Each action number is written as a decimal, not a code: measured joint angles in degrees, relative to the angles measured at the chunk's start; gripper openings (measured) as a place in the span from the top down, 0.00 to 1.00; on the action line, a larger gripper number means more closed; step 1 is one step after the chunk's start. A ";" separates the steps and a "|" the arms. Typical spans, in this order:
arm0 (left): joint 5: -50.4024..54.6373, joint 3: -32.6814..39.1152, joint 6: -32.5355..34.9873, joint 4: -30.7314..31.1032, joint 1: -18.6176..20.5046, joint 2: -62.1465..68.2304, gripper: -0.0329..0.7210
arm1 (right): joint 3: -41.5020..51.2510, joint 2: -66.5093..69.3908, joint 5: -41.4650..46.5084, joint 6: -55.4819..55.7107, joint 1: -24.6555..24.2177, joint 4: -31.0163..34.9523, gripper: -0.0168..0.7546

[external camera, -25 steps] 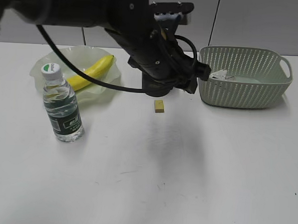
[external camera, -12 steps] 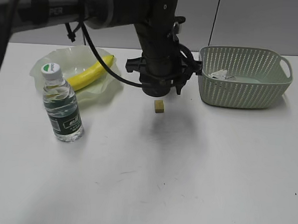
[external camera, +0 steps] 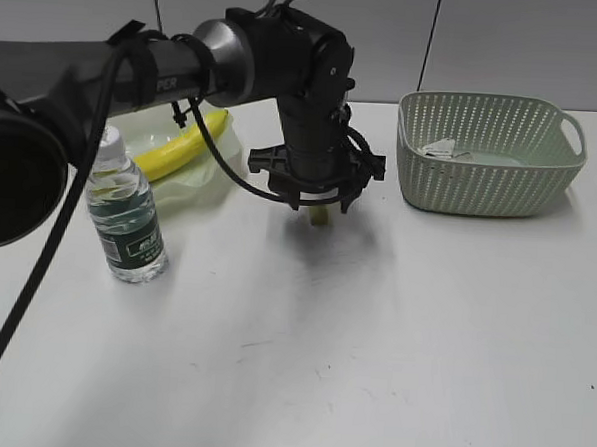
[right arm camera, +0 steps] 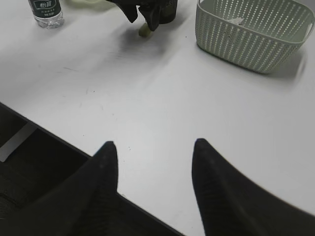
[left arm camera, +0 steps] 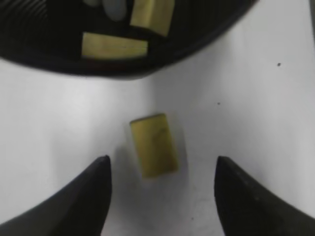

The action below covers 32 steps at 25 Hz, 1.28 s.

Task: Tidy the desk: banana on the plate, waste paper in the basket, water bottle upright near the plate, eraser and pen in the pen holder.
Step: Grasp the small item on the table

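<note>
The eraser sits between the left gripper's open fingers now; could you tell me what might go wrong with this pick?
The eraser lies slightly skewed between the left gripper's open fingers, so closing could twist it or squeeze it out sideways.

It is small and flat on the desk, so the fingertips might scrape the surface or close above it.

The pen holder stands right behind the arm, so a careless lift might knock it.

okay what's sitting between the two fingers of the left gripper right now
The yellow eraser lies flat on the white desk between the left gripper's open fingers, touching neither. The left wrist view shows bare desk on both sides of it.
</note>
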 joint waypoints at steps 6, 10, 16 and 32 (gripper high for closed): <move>-2.49 -0.37 -0.21 1.72 0.02 1.87 0.30 | 0.00 0.00 0.00 0.00 0.00 -0.05 0.47; -4.33 -0.42 -0.21 3.11 0.02 2.68 0.30 | 0.00 0.00 0.00 0.00 0.00 -0.05 0.47; -4.71 -0.74 -0.24 4.43 0.07 3.72 0.37 | 0.00 0.00 0.00 0.00 0.00 -0.05 0.47; 1.80 -8.96 0.68 7.70 -1.44 4.49 0.71 | 0.00 0.00 0.00 -0.04 0.00 -0.05 0.47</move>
